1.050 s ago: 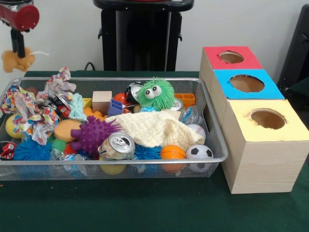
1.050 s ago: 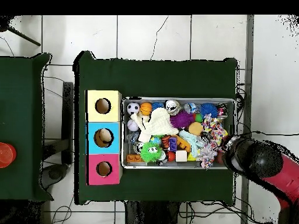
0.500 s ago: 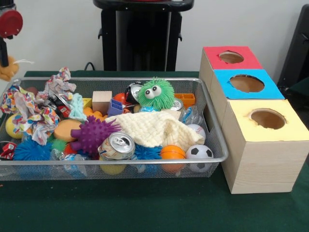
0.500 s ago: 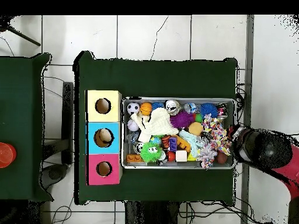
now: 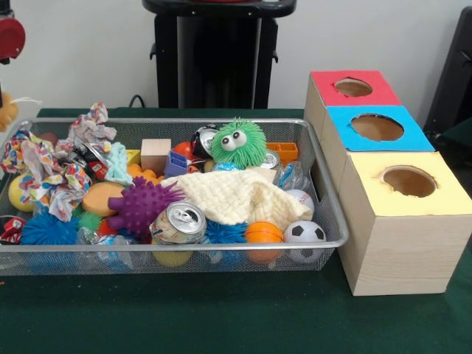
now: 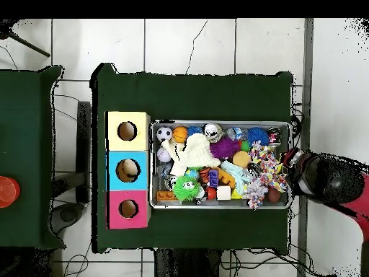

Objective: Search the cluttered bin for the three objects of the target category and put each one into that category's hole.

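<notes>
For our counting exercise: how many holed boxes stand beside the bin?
3, in a row beside the bin: red box farthest back, blue box in the middle, yellow box nearest the camera. None looks hidden.

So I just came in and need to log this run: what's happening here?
A Sawyer arm is sorting items from a cluttered wire bin into three boxes with holes: red, blue and yellow. Right now the arm is off the bin's end, away from the boxes, with a small orange plush just showing below it at the picture's edge. The gripper holds it. The blue box already has something inside.
</notes>
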Available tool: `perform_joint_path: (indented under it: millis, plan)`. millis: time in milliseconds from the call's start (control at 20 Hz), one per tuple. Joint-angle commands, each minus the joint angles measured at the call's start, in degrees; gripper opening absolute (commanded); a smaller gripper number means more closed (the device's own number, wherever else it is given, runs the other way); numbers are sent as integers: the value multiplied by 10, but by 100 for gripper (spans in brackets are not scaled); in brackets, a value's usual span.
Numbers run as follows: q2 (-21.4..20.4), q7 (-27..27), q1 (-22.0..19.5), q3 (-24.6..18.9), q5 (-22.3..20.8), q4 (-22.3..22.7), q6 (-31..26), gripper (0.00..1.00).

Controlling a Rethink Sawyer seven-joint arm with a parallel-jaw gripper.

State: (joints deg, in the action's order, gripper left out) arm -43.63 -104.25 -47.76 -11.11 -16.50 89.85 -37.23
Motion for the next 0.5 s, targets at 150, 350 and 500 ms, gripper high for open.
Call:
perform_joint_path:
  millis: [150,350,500]
  plan:
    - [-21,82,12,-51,-37,78,-15,0]
    - [-47,21,48,-28,-37,117,5,0]
    - [-56,-30,80,-8,-31,136,10,0]
